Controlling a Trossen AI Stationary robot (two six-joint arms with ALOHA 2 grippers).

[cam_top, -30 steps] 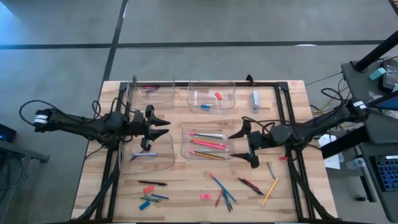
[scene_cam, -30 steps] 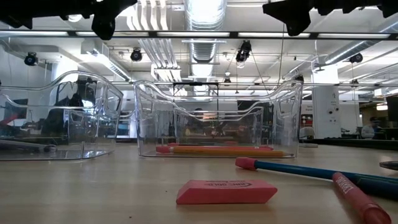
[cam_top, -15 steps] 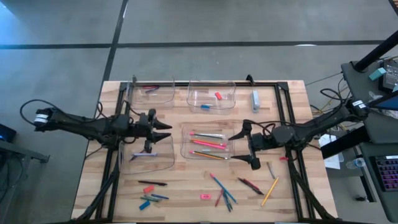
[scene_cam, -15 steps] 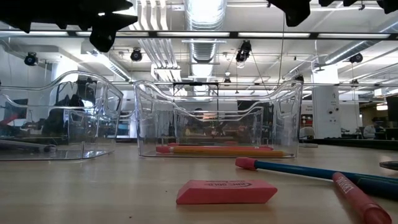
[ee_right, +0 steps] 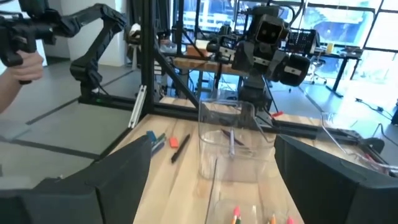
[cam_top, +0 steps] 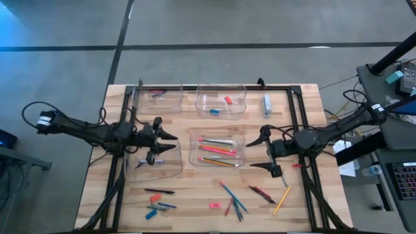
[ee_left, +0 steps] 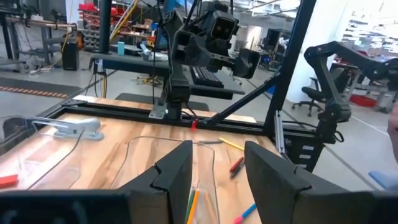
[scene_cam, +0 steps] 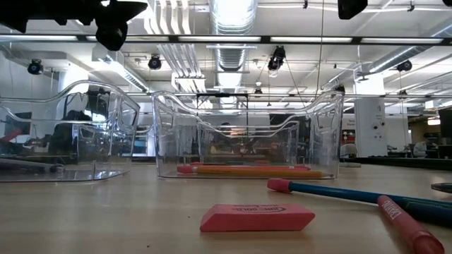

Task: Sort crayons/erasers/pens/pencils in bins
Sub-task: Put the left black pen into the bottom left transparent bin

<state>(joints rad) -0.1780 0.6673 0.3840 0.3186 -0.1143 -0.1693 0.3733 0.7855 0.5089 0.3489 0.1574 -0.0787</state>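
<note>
Bins [cam_top: 221, 99] stand in two rows on your table [cam_top: 305, 201]: two along the far edge, two nearer the middle. You have a dark pen [cam_top: 158, 93] in the far left bin, and a red eraser [cam_top: 228, 100] and a blue one [cam_top: 215, 111] in the far right bin. The middle right bin [cam_top: 216, 149] holds your pencils [cam_top: 218, 151], orange, pink and green, lying side by side. The middle left bin [cam_top: 158, 161] holds a pale stick; you cannot tell what it is.

Your left gripper [cam_top: 170, 141] hangs over the far edge of the middle left bin, pointing right. Its fingers [ee_left: 174, 177] stand partly apart with nothing between them. Your right gripper [cam_top: 264, 149] hovers just right of the pencil bin, pointing left. Its fingers [ee_right: 121, 174] are spread wide and carry nothing.

Still loose on the near part of your table: at near left a black pen [cam_top: 159, 192], a red eraser [cam_top: 155, 197] and some blue crayons [cam_top: 158, 207]. A pink eraser [cam_top: 214, 205] lies at near centre; the low view shows it flat on the wood. Just right of it you have a cluster of teal and red sticks [cam_top: 233, 200]. Further right lie a dark pen [cam_top: 261, 193] and a yellow pencil [cam_top: 282, 199]. A pale blue-grey oblong [cam_top: 266, 104] sits at far right, beside the eraser bin.
</note>
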